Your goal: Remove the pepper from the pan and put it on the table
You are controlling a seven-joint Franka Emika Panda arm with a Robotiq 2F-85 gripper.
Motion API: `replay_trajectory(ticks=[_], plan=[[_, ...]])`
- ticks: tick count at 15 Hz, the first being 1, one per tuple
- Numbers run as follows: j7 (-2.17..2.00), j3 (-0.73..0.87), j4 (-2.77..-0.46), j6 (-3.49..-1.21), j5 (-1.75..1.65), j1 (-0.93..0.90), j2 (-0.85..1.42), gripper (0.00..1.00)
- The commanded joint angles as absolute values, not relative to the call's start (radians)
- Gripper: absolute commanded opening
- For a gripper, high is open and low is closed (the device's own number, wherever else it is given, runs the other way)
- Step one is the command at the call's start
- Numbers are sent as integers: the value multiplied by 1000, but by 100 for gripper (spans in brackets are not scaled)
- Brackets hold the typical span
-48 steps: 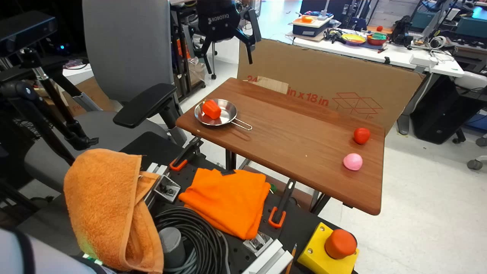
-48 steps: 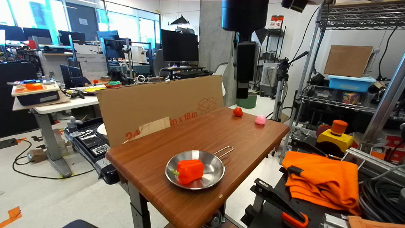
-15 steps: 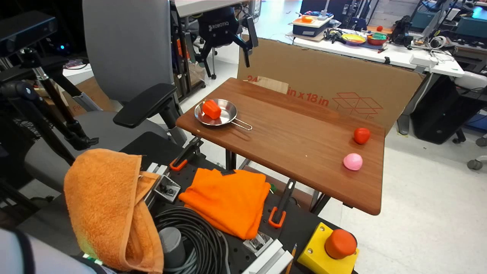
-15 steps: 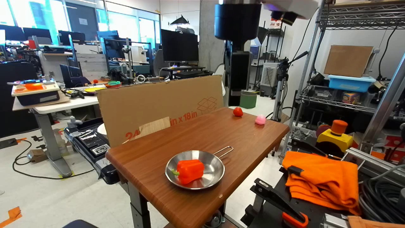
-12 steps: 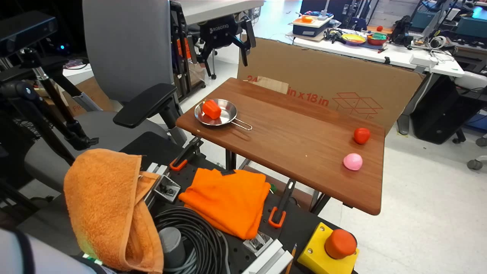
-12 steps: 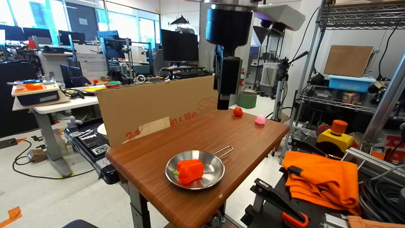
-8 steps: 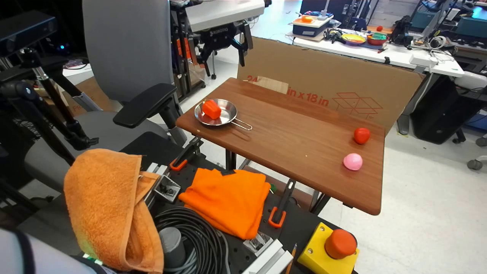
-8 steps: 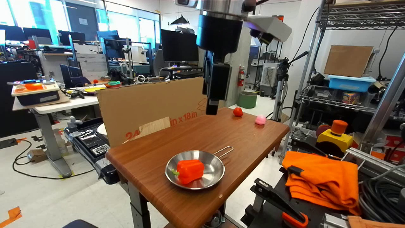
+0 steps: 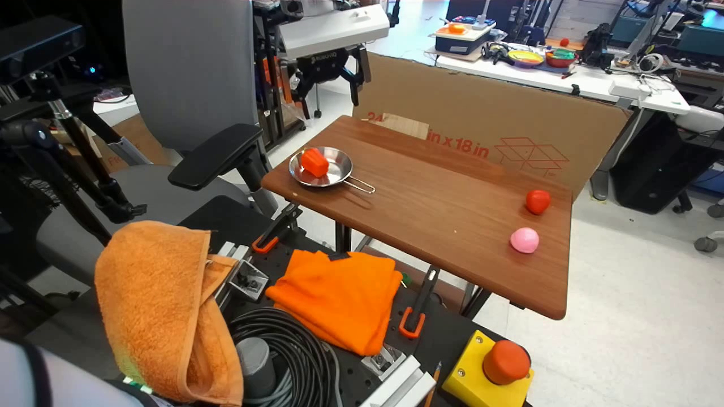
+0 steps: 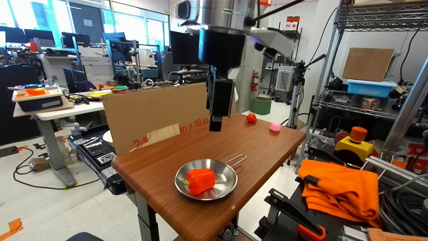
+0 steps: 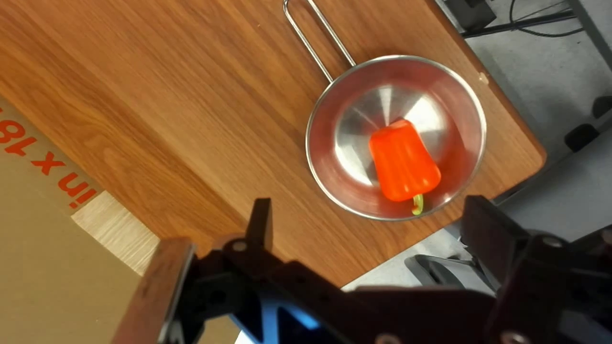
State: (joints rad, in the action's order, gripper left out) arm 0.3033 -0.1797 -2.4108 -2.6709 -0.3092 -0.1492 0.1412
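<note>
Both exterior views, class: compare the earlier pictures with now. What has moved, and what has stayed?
In an exterior view, the tool has moved down and toward the picture's left, nearer the pan. It remains open, with nothing grasped or let go. The pepper still lies in the pan; pan, pink ball and red round object keep their places on the table.

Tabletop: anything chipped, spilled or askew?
One oddity: a small pale mark at the edge of the wooden table, near the frying pan, standing out against the brown finish. Chip or residue, can't tell. No spill visible; the red bell pepper lies on its side inside the frying pan.
</note>
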Motion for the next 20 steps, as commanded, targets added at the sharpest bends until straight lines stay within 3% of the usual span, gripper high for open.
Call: replay_trajectory(ticks=[1, 20], plan=[[339, -181, -2381, -2697, -304, -152, 183, 100], [484, -246, -2265, -2613, -257, -145, 342, 100]])
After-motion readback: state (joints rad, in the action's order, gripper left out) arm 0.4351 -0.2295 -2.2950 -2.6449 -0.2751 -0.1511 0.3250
